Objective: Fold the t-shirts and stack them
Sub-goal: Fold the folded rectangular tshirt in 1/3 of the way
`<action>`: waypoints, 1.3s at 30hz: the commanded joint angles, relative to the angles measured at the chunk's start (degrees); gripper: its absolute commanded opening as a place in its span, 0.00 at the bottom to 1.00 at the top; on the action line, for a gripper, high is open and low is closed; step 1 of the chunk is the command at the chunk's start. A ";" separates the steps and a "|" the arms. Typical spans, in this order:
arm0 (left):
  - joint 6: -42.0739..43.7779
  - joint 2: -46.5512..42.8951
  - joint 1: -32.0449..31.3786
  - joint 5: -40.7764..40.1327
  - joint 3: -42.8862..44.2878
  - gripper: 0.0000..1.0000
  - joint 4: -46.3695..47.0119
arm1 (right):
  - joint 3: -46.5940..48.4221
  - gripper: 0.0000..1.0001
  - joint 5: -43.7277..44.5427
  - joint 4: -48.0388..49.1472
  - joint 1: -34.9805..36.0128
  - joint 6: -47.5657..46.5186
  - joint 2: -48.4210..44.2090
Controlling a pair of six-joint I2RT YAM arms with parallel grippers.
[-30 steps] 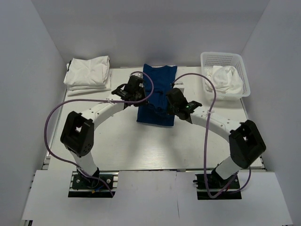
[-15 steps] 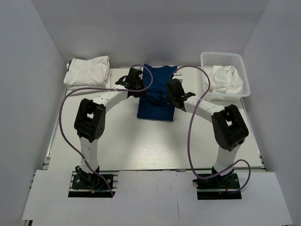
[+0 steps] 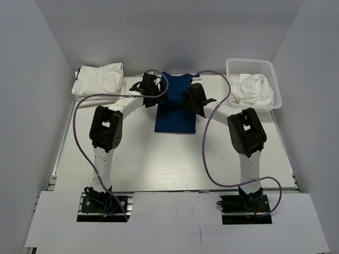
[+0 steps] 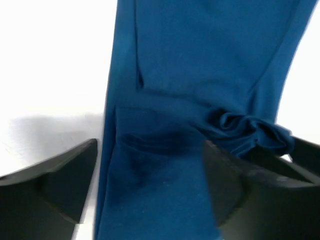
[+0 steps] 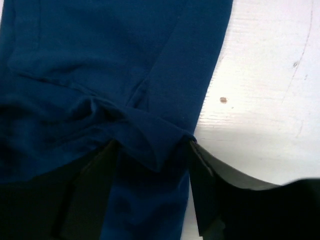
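The royal blue t-shirt (image 3: 175, 115) lies folded lengthwise on the table at the middle back. My left gripper (image 3: 154, 88) stands over its far left edge, my right gripper (image 3: 191, 97) over its far right edge. In the left wrist view the blue cloth (image 4: 200, 60) lies flat under the open left gripper (image 4: 150, 165). In the right wrist view a loose fold of the blue cloth (image 5: 100, 60) rests between the spread fingers of the open right gripper (image 5: 150, 170). Folded white t-shirts (image 3: 99, 80) are stacked at the back left.
A white mesh basket (image 3: 250, 65) stands at the back right with a crumpled white t-shirt (image 3: 254, 89) in it. Purple cables loop off both arms above the table. Grey walls close in the left, right and back sides.
Both arms reached further toward the back over the blue t-shirt. Both grippers went from shut on the cloth to open, and the shirt now lies a little shorter.
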 commanded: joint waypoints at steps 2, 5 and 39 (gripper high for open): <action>-0.83 -2.72 0.66 -0.82 5.32 1.00 -1.77 | -0.43 0.70 -2.49 4.73 -0.19 -3.39 -5.50; -0.83 -7.55 0.66 -0.82 -0.19 1.00 0.23 | -4.47 0.90 -3.62 6.23 0.17 -4.89 -9.81; -0.92 -18.99 -0.40 5.07 -30.17 1.00 2.44 | -13.75 0.90 -23.24 15.98 -0.62 -1.84 -15.78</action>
